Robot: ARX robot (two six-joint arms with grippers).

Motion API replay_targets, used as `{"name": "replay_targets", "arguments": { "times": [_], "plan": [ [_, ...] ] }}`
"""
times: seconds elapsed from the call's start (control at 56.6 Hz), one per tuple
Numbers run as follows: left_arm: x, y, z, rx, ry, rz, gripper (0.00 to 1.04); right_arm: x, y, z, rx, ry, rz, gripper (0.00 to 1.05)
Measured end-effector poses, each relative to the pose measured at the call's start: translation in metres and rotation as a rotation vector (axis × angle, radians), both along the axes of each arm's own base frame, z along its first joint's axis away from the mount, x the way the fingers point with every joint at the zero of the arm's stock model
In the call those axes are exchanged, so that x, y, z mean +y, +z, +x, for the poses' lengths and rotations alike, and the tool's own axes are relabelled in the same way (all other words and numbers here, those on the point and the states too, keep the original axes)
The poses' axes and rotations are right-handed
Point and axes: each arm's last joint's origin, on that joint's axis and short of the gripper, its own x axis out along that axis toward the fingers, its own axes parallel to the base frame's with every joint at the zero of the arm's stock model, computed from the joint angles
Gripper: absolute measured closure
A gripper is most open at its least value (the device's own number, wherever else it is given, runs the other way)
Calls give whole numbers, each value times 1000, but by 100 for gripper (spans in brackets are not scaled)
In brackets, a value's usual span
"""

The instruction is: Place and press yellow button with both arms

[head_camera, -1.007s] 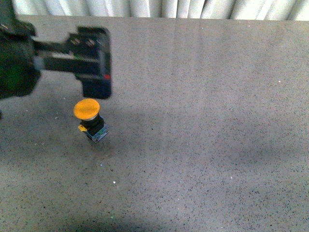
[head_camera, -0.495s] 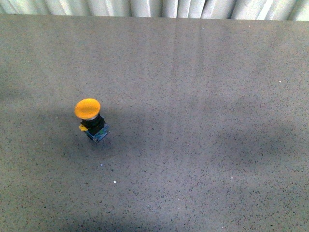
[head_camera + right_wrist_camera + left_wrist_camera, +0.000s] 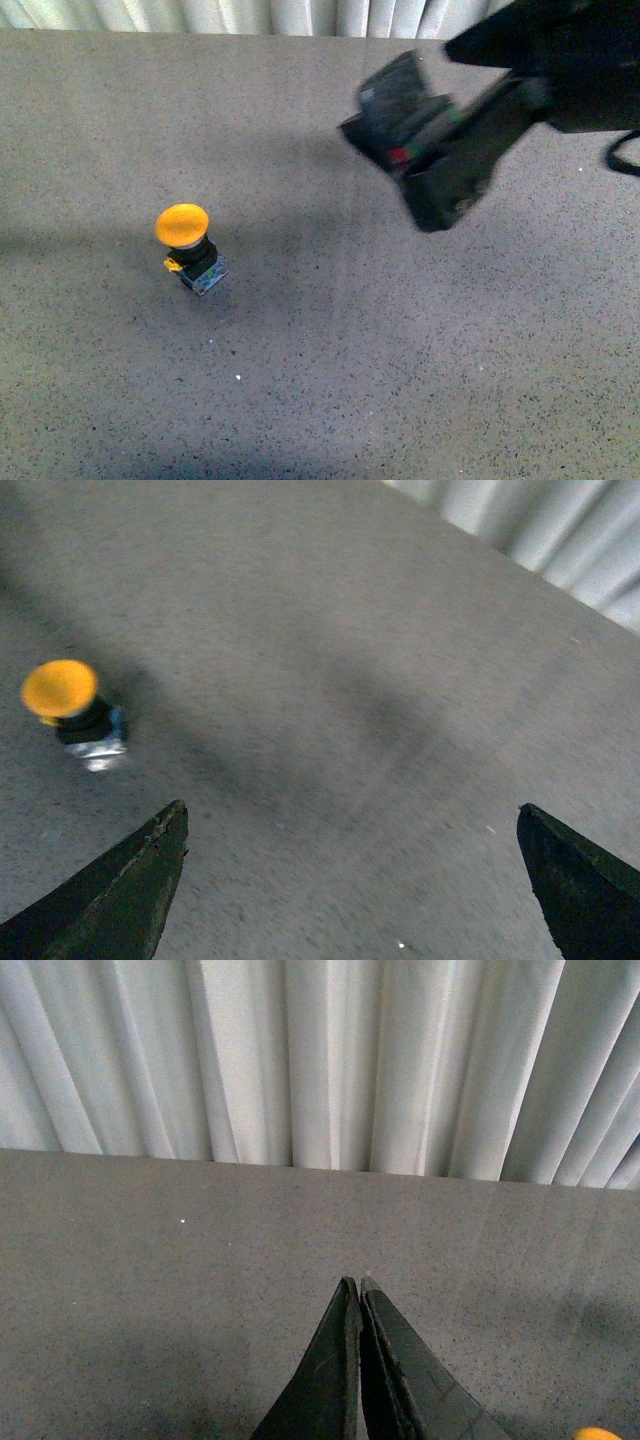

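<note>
Jaws: left gripper (image 3: 359, 1286) has them pressed together tip to tip, nothing between. Right gripper (image 3: 351, 808) has them spread wide, also nothing between.

Front view, near to far:
- Speckled grey table (image 3: 400, 400) fills the frame.
- Button (image 3: 183, 243) stands on it, left of centre. Orange-yellow cap is up, black body sits under it, and the blue-and-yellow base is on the surface. Nothing touches it.
- Soft shadow bands lie across the table around and behind the button.
- Further back and to the right, right arm (image 3: 560, 60) reaches in from the upper right corner, with its gripper end pointing down-left toward mid-table. It's motion-blurred, and a red and a green mark are just readable. It's well apart from the button.
- Farthest back is a pale pleated curtain (image 3: 300, 15) along the table's far edge.

Wrist views:
- Right wrist: the button sits on the table ahead of the gripper, out past one of the right fingers (image 3: 120, 900), not in the gap between the two.
- Left wrist: the left fingers (image 3: 330, 1380) point over the table toward the curtain. Only a sliver of the yellow cap shows at the frame corner, clear of the fingers.
</note>
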Motion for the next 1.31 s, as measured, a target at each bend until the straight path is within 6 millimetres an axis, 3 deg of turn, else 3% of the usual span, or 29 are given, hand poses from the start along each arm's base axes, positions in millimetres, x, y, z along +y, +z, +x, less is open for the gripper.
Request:
{"name": "replay_targets", "arguments": {
  "times": [0.194, 0.459, 0.778, 1.308],
  "plan": [
    [0, -5, -11, 3, 0, 0, 103, 46, -11, 28, 7, 126, -63, 10],
    [0, -14, -21, -1, 0, 0, 103, 79, -24, 40, 32, 198, -49, 50],
    [0, -11, -32, -16, 0, 0, 103, 98, -41, 47, 110, 226, -6, 103],
    [0, -10, -44, -19, 0, 0, 103, 108, -56, 52, 226, 229, 80, 103]
  ]
}}
